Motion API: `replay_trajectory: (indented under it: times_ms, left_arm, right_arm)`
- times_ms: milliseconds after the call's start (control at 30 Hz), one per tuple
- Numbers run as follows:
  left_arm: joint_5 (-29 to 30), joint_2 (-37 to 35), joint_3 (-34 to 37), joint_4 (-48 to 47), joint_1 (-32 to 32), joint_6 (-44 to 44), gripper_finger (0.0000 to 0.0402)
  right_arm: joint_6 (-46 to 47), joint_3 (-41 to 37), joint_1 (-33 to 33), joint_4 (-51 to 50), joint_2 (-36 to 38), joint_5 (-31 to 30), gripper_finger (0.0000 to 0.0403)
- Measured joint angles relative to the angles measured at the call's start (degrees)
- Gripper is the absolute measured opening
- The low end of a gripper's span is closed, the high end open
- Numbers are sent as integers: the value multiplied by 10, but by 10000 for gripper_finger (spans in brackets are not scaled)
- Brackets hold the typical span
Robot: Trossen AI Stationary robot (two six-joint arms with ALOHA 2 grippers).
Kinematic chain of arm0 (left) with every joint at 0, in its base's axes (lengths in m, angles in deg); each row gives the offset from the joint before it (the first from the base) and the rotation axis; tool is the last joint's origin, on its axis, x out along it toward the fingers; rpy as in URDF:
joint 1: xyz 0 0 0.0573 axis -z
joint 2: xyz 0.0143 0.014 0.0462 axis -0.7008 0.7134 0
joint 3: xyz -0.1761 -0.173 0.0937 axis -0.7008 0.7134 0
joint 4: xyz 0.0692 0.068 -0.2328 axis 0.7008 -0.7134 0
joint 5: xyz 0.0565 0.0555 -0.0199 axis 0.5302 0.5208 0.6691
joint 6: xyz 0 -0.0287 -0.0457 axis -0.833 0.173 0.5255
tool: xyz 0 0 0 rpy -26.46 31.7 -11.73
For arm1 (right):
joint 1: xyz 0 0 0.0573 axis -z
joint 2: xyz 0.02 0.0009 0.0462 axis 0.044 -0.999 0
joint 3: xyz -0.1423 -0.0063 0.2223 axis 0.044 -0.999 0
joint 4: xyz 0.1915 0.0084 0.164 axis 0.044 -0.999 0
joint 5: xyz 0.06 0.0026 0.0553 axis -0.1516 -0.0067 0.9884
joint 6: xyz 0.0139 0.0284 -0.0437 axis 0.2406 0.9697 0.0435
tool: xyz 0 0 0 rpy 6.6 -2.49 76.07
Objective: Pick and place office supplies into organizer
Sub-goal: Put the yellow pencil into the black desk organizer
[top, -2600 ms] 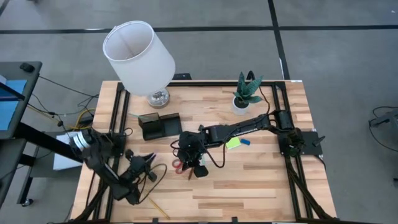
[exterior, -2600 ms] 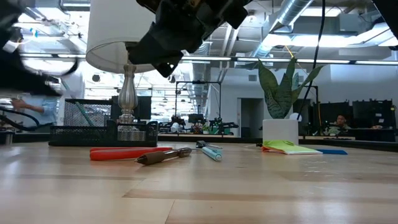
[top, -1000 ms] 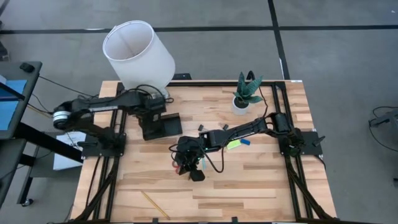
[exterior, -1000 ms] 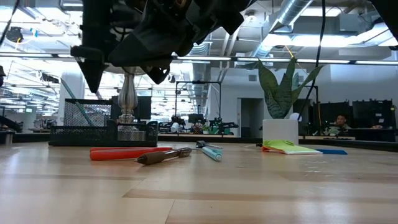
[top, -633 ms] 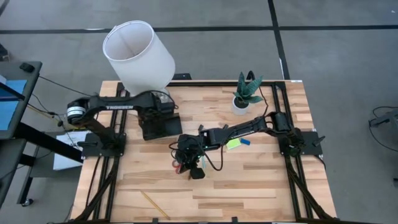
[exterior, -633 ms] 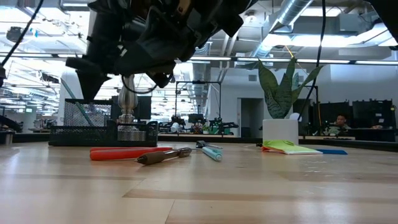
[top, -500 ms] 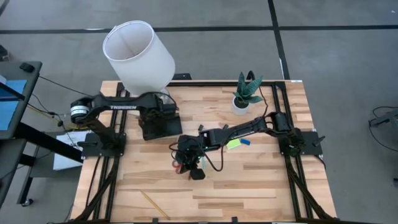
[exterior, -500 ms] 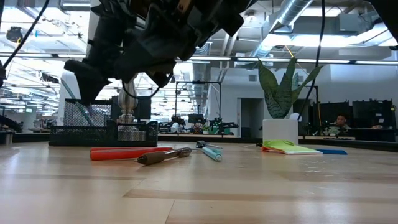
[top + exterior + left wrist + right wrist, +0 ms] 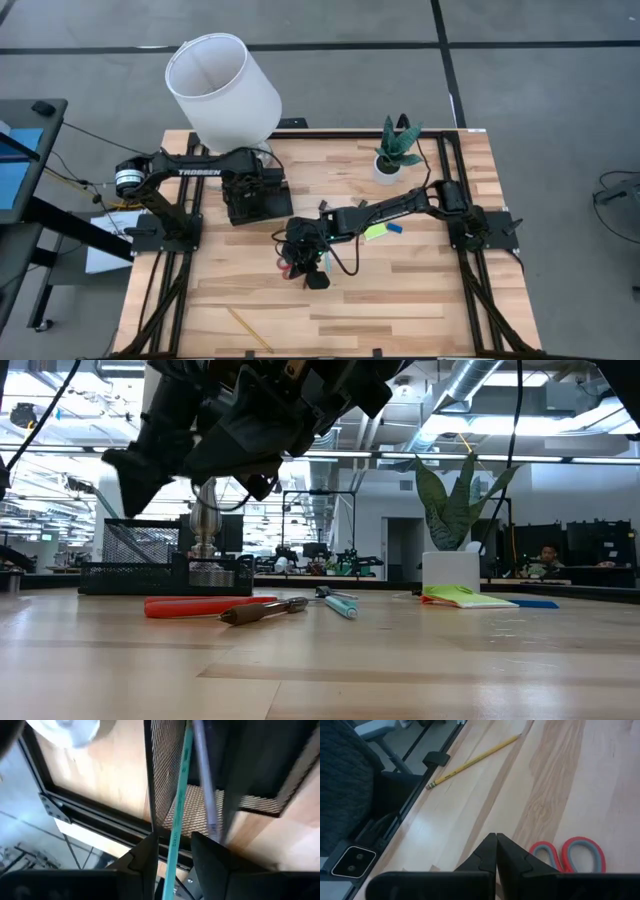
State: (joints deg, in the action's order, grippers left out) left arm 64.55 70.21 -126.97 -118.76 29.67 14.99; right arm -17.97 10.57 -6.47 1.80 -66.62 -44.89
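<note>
With my left fingers (image 9: 172, 852) parted around the teal pen (image 9: 181, 795) above the organizer (image 9: 252, 200), and my right fingers (image 9: 496, 851) closed empty, I fear the pen tipping out.

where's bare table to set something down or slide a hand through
Free: the near right stretch of table, below the sticky pad, and the near left apart from the pencil. Crowded: the middle, where the right end effector hovers shut over the scissors, and the far left, where the left end effector covers the organizer by the lamp.
</note>
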Motion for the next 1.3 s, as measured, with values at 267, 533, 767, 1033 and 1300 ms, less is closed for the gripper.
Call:
replay_trajectory:
  times_ms: [267, 533, 767, 1033, 1300]
  left_arm:
    - [-13, 0, -152, -15, 101, -8, 110]
    - [2, -36, -279, -31, 222, 4, 110]
    - [71, -112, -289, -32, 308, 133, 110]
    - [176, -138, -286, -28, 411, 232, 110]
    - [232, -138, -216, -37, 458, 299, 110]
  right_arm:
    - [0, 0, 10, -76, 4, 1, 1]
    - [-7, 0, 20, -147, 6, 0, 1]
    - [-43, 0, 25, -229, 48, -6, 1]
    - [-65, 0, 66, -352, 149, -97, 1]
    - [-35, 0, 148, -458, 311, -223, 1]
